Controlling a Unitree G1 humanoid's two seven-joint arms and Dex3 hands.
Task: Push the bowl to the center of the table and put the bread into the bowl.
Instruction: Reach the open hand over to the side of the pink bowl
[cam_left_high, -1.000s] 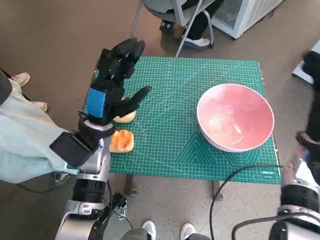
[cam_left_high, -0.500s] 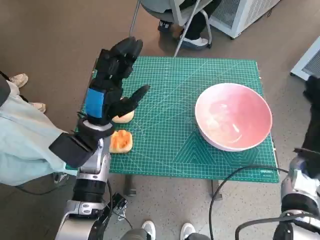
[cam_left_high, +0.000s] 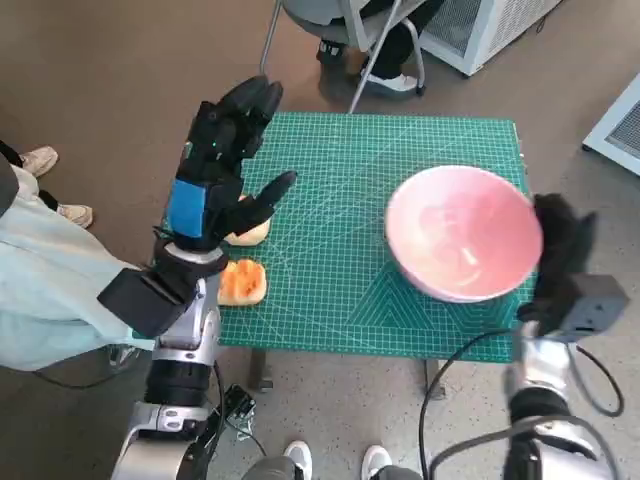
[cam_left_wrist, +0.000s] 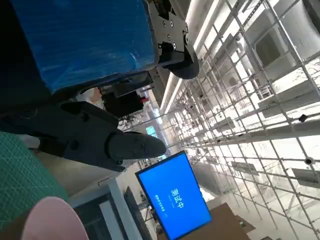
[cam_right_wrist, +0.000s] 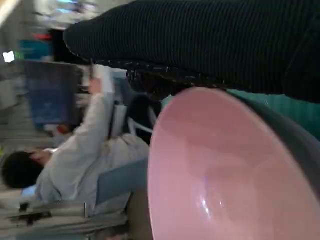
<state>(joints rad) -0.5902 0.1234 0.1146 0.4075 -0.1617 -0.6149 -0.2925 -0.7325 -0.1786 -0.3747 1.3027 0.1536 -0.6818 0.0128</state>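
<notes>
Bowl: the pink bowl (cam_left_high: 458, 246) stands on the right part of the green-matted bench (cam_left_high: 345, 180), near the bench's right edge and off its middle. It holds nothing.
Bread: two pieces lie at the left edge of the bench. One pale piece (cam_left_high: 250, 234) is partly hidden behind the left robot hand; an orange-brown piece (cam_left_high: 243, 282) lies just nearer the robot, beside the edge. Both are well apart from the bowl.
Left robot hand: the left robot hand (cam_left_high: 222, 170) is raised over the left side of the bench above the bread, fingers spread apart and grasping nothing. The left wrist view shows only its taped back, fingers in the air, and a sliver of the pink rim.
Right robot hand: the right robot hand (cam_left_high: 560, 255) in its black glove sits at the bowl's right side, just beside or touching the outer wall. The right wrist view shows the glove as a band over the rim, close against the bowl, but its fingers are hidden, so whether it is clenched or released cannot be told. It does not appear to grasp anything.
Progress: the push looks barely begun, since the bowl sits clearly right of centre.
Left to do: slide the bowl leftward to the middle of the bench, then pick up the bread and place it inside.
</notes>
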